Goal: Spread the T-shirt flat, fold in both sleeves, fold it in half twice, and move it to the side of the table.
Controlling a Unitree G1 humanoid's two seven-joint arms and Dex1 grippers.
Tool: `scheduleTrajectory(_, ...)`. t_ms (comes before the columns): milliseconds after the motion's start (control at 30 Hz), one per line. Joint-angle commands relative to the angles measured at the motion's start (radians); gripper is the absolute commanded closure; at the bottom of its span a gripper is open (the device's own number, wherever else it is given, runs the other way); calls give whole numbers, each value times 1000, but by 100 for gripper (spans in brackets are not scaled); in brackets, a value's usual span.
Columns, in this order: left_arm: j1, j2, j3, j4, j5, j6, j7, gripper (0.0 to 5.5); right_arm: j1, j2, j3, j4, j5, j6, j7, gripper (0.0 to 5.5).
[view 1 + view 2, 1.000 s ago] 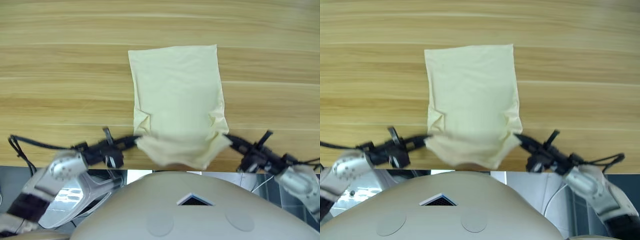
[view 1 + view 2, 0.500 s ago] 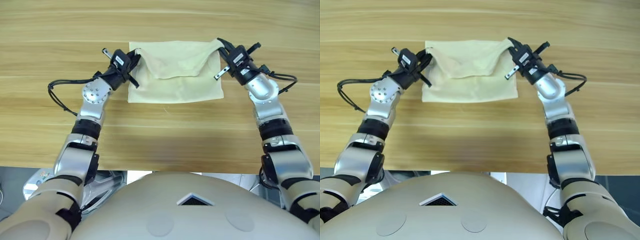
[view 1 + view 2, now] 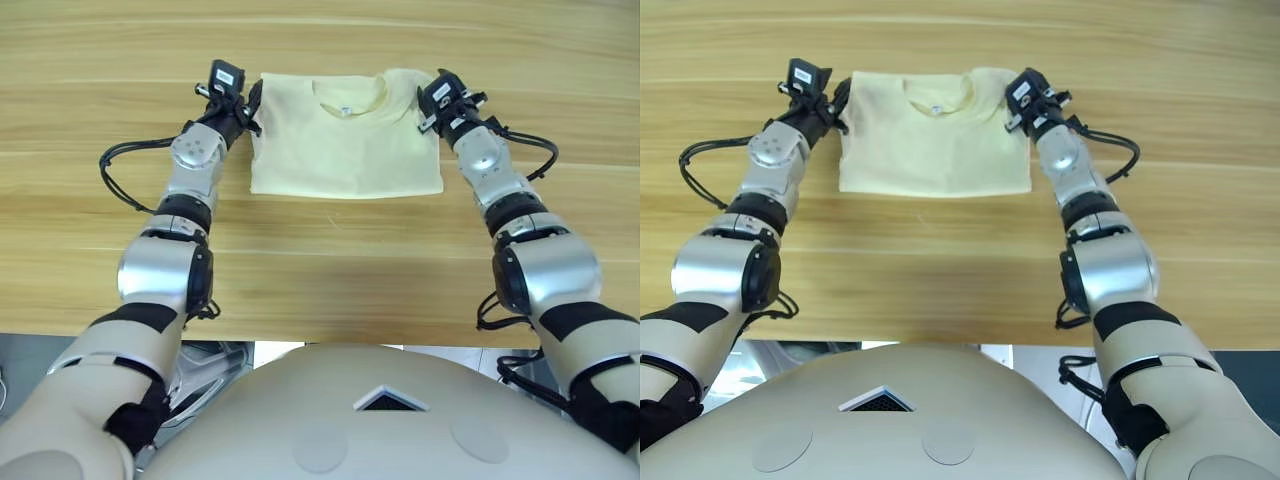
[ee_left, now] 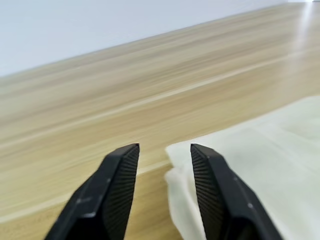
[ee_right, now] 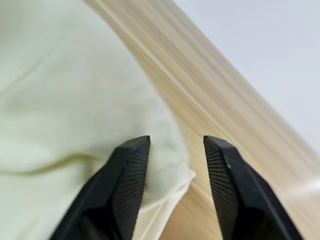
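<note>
Lying folded once on the bench, the T-shirt is sitting between the left gripper and right gripper, whose fingers are standing spread and empty beside its far corners, apparently freeing it for the second fold.

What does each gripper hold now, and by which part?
Nothing is held. The left gripper and the right gripper have open jaws at the far corners of the folded T-shirt, lying on the table.
</note>
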Motion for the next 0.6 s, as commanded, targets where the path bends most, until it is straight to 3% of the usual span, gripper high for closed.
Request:
scheduleTrajectory(33,-71,-17,46,49,2,96,33,312,-74,31,-119,36,94,84,-34,278)
scheduleTrajectory(233,-90,-19,91,67,20,145,92,227,-83,61,-186,44,117,121,-130,254)
scheduleTrajectory(400,-18,3,190,6,-65,-25,-27,209,-17,116,-16,-26,-51,-63,-168,254)
scheduleTrajectory(600,89,-36,329,-94,-226,-199,-178,209,36,198,163,-43,-203,-45,-134,254)
